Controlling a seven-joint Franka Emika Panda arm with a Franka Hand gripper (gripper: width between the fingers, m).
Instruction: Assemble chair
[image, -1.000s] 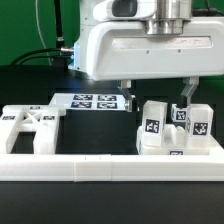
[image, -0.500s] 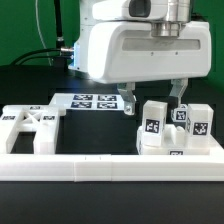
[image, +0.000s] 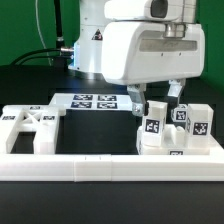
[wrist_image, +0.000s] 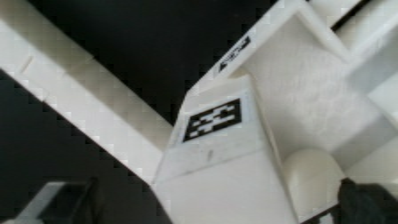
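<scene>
gripper (image: 154, 98): we see fingers spread, on either side of one block's top
blocks: upright, the exterior view's right, by the border rail (image: 100, 166)
X-braced panel (image: 30, 128): flat, the exterior view's left

Exterior view. The white arm (image: 150, 45) fills the upper frame. Its gripper (image: 155, 100) hangs with fingers spread, one (image: 135, 103) on the exterior view's left of a tall upright block (image: 153, 125) and the other on its right, near the block's top. More tagged blocks (image: 195, 125) stand just beside it. The X-braced panel (image: 30, 124) lies well apart at the exterior view's left. The marker board (image: 88, 101) lies behind on the black table (image: 95, 132). A long border rail (image: 100, 168) runs across the front.
</scene>
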